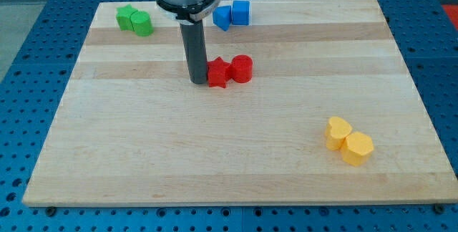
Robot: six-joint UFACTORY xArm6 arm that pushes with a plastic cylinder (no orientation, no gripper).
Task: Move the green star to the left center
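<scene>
The green star (127, 16) lies at the board's top left, touching a green cylinder (142, 23) on its right. My tip (198, 81) rests on the board near the middle top, just left of a red star (217, 72) and seems to touch it. The tip is well to the right of and below the green star.
A red cylinder (242, 68) touches the red star's right side. Two blue blocks (223, 16) (240, 11) sit at the top centre behind the rod. A yellow heart (338, 132) and a yellow hexagon (357, 148) sit at the lower right. The wooden board (143, 153) has edges all round.
</scene>
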